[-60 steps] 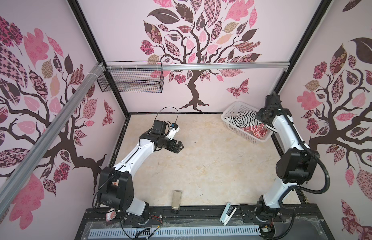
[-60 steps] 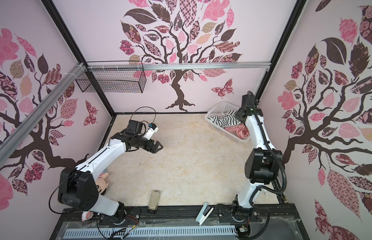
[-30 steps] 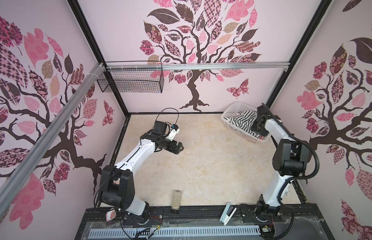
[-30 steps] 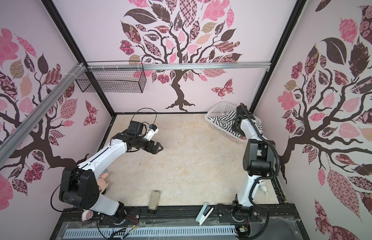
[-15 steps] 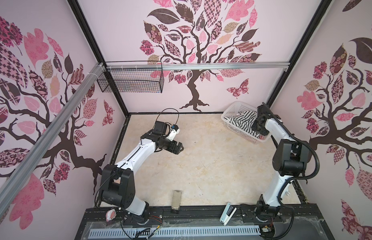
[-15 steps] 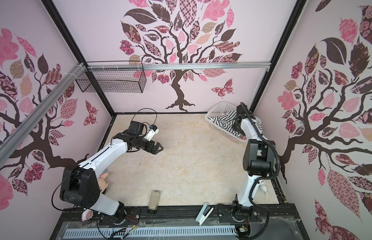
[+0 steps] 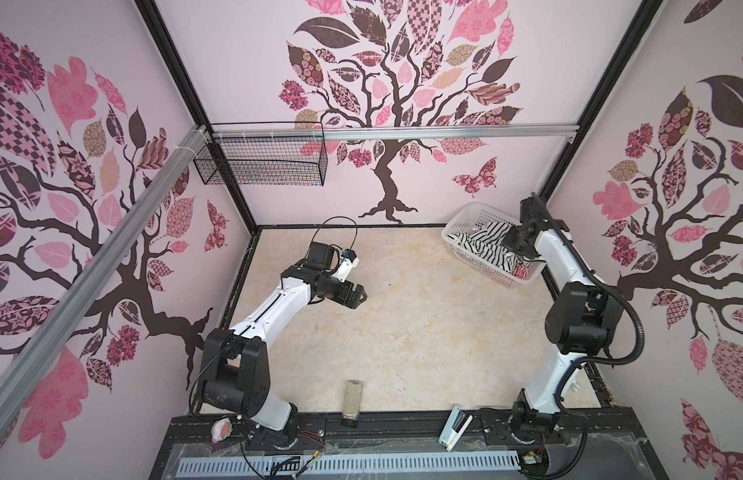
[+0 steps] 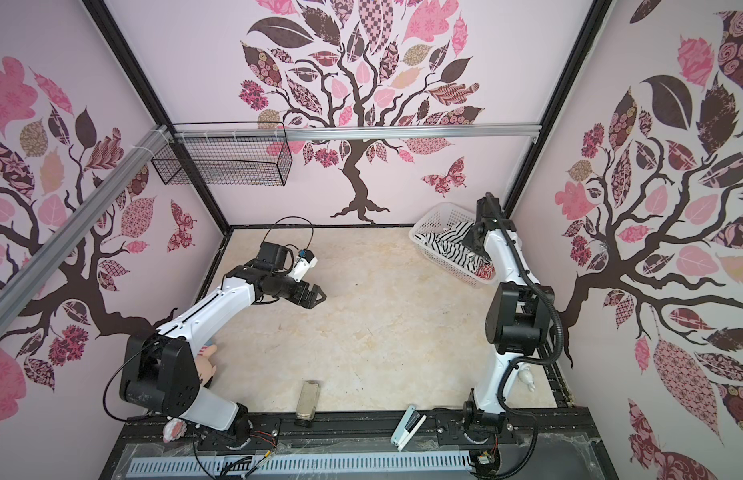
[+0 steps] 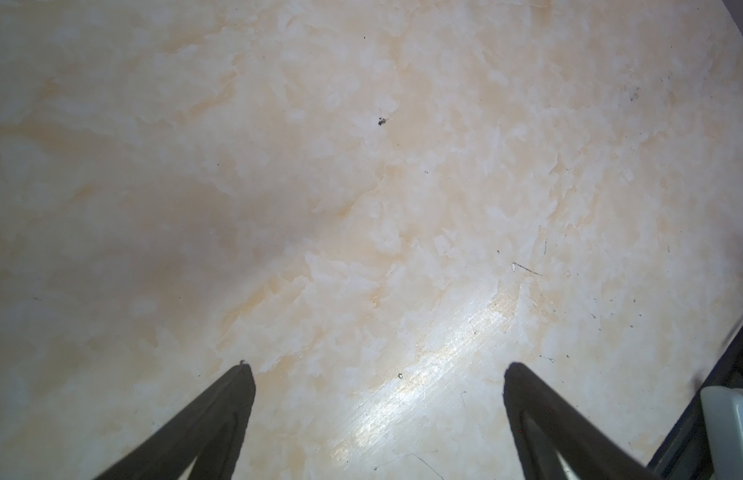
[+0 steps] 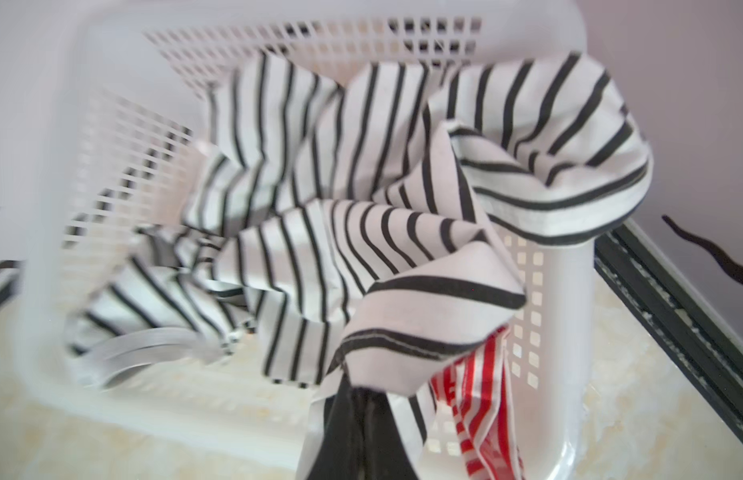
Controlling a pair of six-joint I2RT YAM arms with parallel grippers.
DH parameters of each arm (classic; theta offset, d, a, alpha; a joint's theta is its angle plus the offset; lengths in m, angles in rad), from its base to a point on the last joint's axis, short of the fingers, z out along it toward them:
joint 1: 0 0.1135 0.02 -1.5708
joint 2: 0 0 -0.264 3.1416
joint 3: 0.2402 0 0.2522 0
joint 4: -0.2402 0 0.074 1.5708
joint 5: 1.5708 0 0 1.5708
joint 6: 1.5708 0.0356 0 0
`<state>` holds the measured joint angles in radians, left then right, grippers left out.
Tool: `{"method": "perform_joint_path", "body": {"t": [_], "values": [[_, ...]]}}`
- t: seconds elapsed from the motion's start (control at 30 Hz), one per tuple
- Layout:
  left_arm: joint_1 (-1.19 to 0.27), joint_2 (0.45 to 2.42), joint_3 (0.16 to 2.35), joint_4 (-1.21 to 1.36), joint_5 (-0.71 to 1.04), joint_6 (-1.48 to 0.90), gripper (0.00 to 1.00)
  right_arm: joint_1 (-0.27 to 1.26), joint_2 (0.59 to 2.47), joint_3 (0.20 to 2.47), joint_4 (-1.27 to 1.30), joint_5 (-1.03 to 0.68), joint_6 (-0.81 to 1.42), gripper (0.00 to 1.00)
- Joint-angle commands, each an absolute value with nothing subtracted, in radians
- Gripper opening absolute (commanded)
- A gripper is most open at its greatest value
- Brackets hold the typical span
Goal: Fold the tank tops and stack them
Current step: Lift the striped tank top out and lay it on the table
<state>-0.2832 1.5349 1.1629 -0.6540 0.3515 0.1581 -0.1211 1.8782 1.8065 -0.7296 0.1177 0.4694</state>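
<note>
Two pincers. The right pincer has its jaws pressed together on a fold of the black-and-white tank top, inside the white lattice basket at the upper right of both top views. That top lies crumpled through the basket, with one edge draped over the rim. The red-and-white tank top sits under it, against the basket wall just beside the pincer. The left pincer has its jaws spread wide and holds nothing, above bare counter left of centre, well apart from the basket.

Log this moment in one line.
right gripper: shut on black-and-white tank top | left gripper: open, empty | red-and-white tank top: in white basket
</note>
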Motion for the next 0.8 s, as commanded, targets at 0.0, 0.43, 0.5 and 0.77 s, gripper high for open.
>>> {"method": "perform_joint_path", "body": {"t": [0.0, 0.43, 0.5, 0.77], "values": [[-0.284, 1.537, 1.141, -0.634, 0.336, 0.160, 0.98, -0.111, 1.732, 1.990, -0.761, -0.031, 0.491, 0.00], [-0.227, 1.499, 1.108, -0.540, 0.262, 0.066, 0.98, 0.192, 1.482, 2.057, -0.310, -0.596, 0.699, 0.00], [-0.216, 1.499, 1.109, -0.538, 0.267, 0.059, 0.98, 0.271, 1.491, 2.081, -0.301, -0.601, 0.694, 0.00], [-0.138, 1.493, 1.110, -0.525, 0.258, 0.010, 0.98, 0.411, 1.557, 2.018, -0.198, -0.642, 0.775, 0.00]]}}
